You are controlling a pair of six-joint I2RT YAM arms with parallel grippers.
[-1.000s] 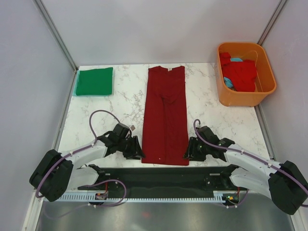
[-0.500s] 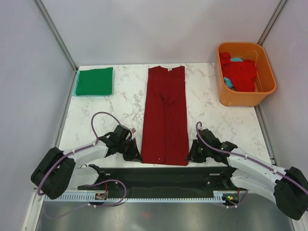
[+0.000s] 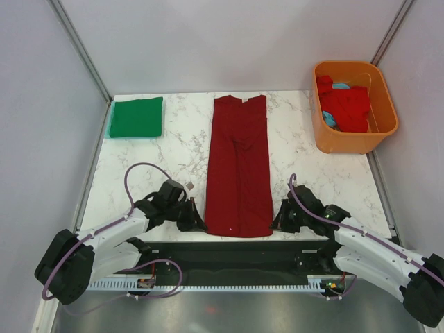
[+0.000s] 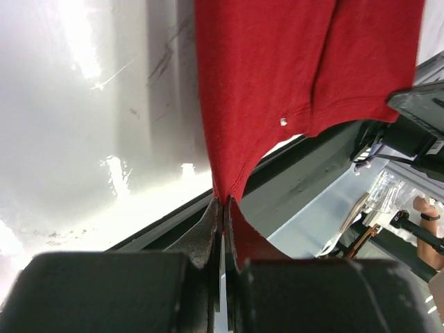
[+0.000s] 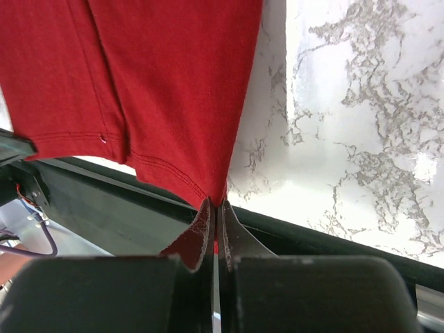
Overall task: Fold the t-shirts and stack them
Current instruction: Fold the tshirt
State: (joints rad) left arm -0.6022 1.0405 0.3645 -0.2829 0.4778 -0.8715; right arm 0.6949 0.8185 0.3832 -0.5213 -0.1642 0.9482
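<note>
Bottom of top view: left gripper (image 3: 200, 225) clamped on the near-left hem corner of the long dark maroon cloth t-shirt (image 3: 239, 166). Right gripper (image 3: 276, 224) pinched tight on its near-right corner. Shirt lies flat, folded lengthwise, centre of the white marble table (image 3: 173, 149). Upper left: bright green folded t-shirt (image 3: 137, 116). Upper right: orange plastic tub (image 3: 347, 142) holding a crumpled red t-shirt (image 3: 347, 104) and light blue cloth (image 3: 331, 122).
</note>
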